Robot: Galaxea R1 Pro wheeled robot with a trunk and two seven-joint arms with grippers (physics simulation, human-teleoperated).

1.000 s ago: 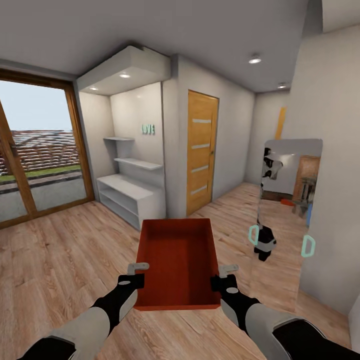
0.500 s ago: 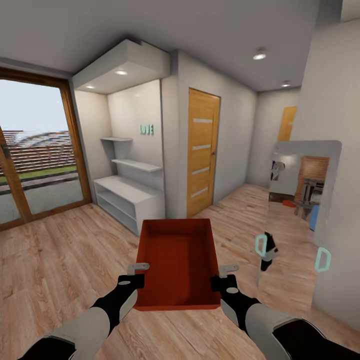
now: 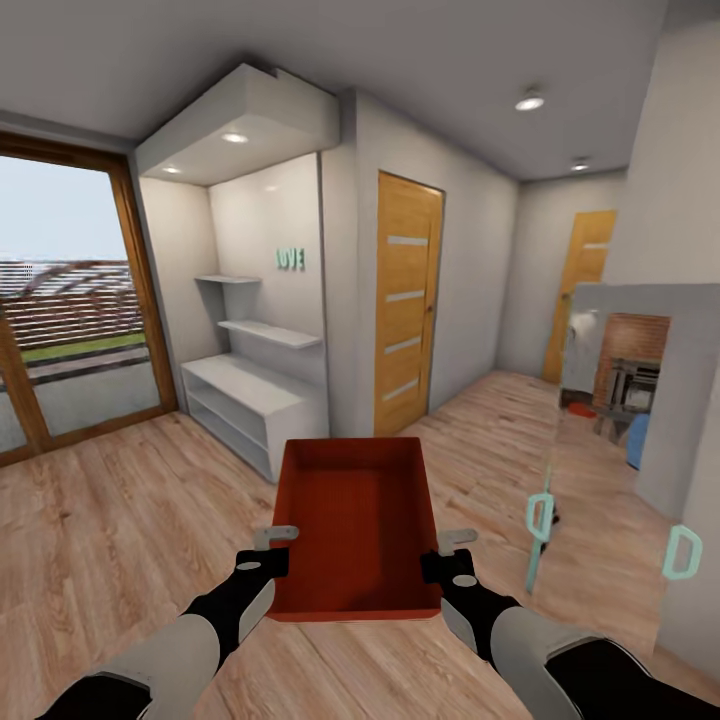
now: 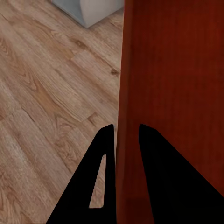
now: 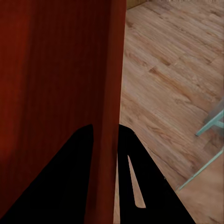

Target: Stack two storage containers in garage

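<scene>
Since a second ago the whole view has swung: the glass door at 9 o'clock sits further out, the far wooden door at 2 o'clock has come into sight, and the mirrored panel has slid toward 3 o'clock, so the camera moved, not the room. One orange-red container rides level at 6 o'clock above the light plank floor. Left fingers pinch its left wall and right fingers pinch its right wall; both wrist views show a wall between the fingers. Gripping opposite walls likely keeps it balanced during travel. White shelves and a nearer wooden door stand at 12 o'clock.
</scene>
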